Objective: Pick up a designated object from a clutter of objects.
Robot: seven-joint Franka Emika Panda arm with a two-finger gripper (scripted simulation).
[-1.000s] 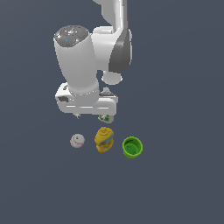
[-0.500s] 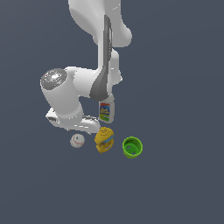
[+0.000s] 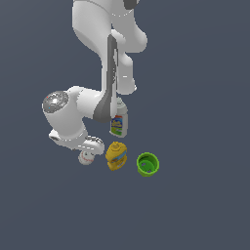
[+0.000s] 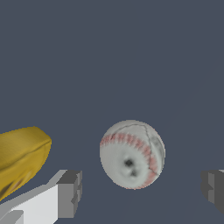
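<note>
A flat, dark slate-blue surface point(image 3: 195, 205) fills both views, with nothing on it but four small items grouped close together. The baseball point(image 4: 132, 154), white with red stitching, lies on the exterior view's left of the group, just beside the yellow mustard squeeze bottle point(image 3: 116, 156), which lies on its side. The bright green cup point(image 3: 147, 164) stands upright on the far side of the mustard bottle, and the white bottle with colourful label point(image 3: 118, 122) stands upright behind them, next to the arm's forearm.

The gripper point(image 4: 140, 192) hangs low over the baseball; in the exterior view the hand's body hides part of the ball. In the wrist view the jaws are spread wide, one dark fingertip on each side of the ball and clear gaps between pads and ball, so nothing is gripped yet.

The step in hand looks like the final descent before closing. To do it well, the jaws should go down until the pads sit level with the ball's widest part, since a round ball squeezed above its middle would likely squirt out. The ball sits roughly midway between the pads, which is good. The mustard bottle lies near one fingertip, so that finger should come straight down without nudging it. Then close gently and lift vertically.
</note>
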